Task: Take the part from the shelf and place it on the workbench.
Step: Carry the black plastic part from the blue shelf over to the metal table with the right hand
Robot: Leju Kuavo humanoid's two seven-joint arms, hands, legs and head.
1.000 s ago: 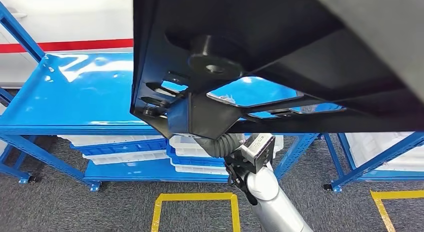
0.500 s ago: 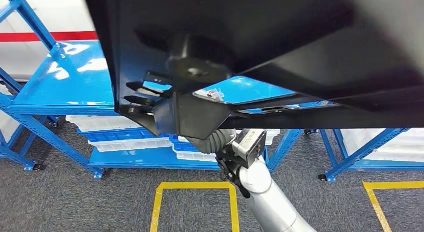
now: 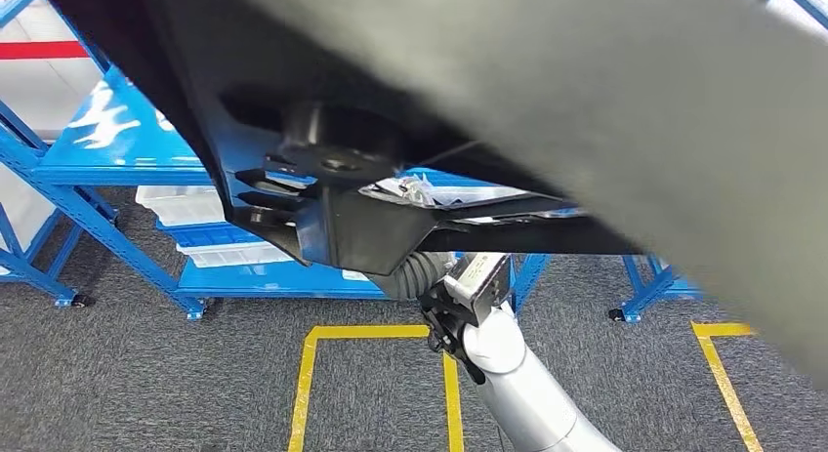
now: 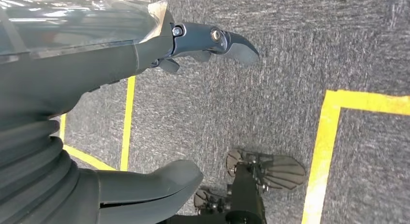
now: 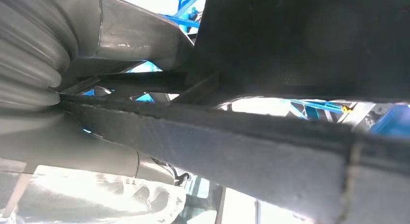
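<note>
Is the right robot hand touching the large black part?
Touching. The right wrist view shows the right robot hand gripping an edge of the black part.

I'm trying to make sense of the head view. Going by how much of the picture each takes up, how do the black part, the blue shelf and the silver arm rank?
1. Black part, though it's nearest the camera.
2. Blue shelf.
3. Silver arm.

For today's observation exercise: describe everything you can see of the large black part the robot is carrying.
The black part is a big, flat, matte panel with a round boss, cut-out openings and thin struts; it looks like moulded plastic. It is lifted clear of the blue shelf, tilted close to the head camera. The right hand grips it from beneath.
</note>
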